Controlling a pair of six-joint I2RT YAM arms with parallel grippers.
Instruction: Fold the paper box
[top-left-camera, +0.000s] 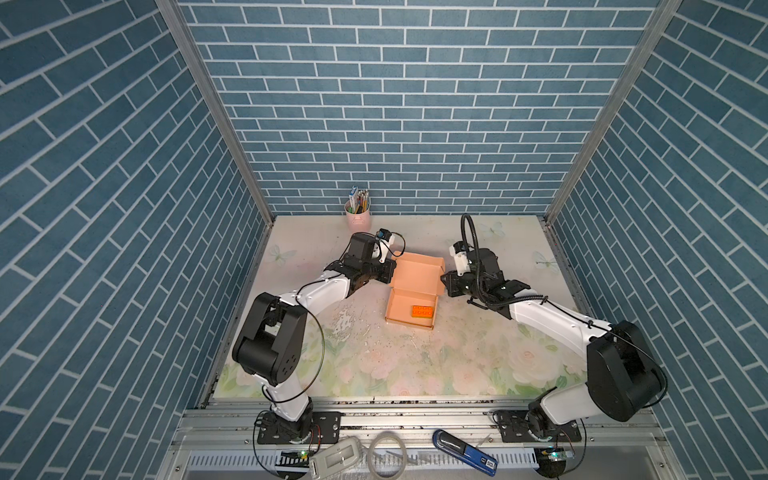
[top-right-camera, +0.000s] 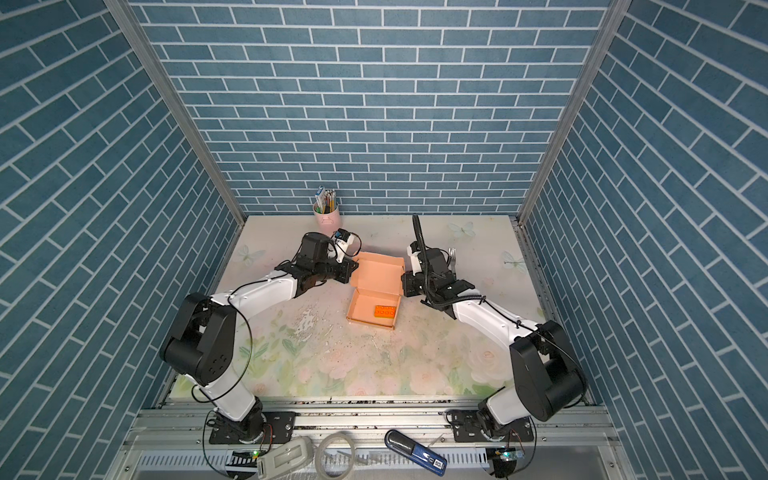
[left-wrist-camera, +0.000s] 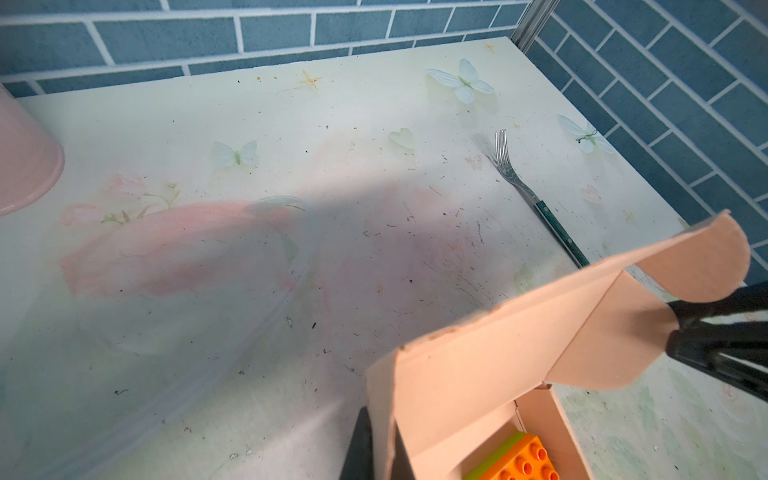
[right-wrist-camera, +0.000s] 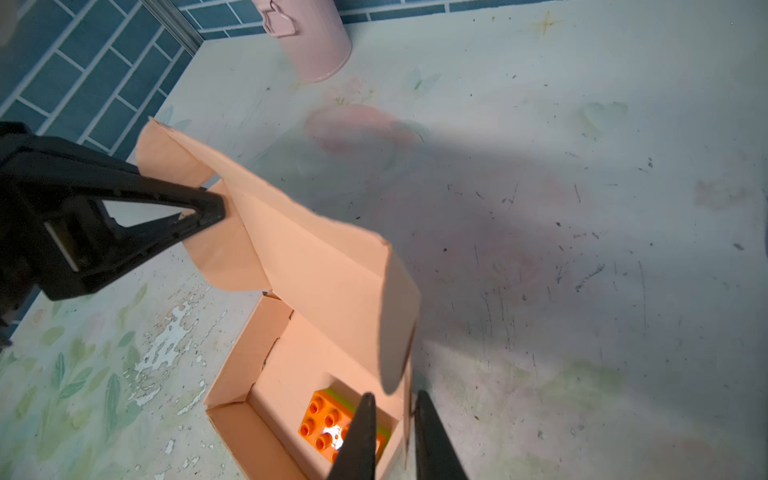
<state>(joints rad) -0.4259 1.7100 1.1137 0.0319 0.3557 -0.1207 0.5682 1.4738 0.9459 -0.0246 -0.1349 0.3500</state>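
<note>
- Both top views: the paper box (top-left-camera: 413, 291) sits mid-table (top-left-camera: 415, 365), between the two arms. The tray part is already folded, walls standing, with an orange toy brick (top-left-camera: 422, 311) inside. The lid is swung up and open. I'd call it well past halfway, with the side flaps left to tuck and the lid to shut.
- Same views: the left gripper (top-left-camera: 390, 272) is at the lid's left edge and the right gripper (top-left-camera: 445, 281) at its right edge. It's too small here to judge the jaws.
- In a top view a fork (top-right-camera: 453, 257) lies just behind the right arm, and a pink pencil cup (top-right-camera: 326, 216) stands by the back wall. A blue tool (top-right-camera: 419, 453) on the front rail has a tiny white label, which I can't read.
- Left wrist view: this shows the lid's inner face, with a rounded ear flap on the far side. The right gripper (left-wrist-camera: 675, 332) has its tips either side of that flap with a narrow gap. One of the left gripper's fingers (left-wrist-camera: 358, 444) is right against the near flap. There's no print anywhere on the card.
- Right wrist view: the left gripper (right-wrist-camera: 214, 208) is pinched tight on the lid's left ear flap. The right gripper (right-wrist-camera: 394, 409) has its jaws slightly apart, straddling the box's right side. There's a gap around the card, so to me it looks loose rather than clamped.
- Same view: no lettering I can make out on the brick, and no logo on the cup (right-wrist-camera: 311, 41).
</note>
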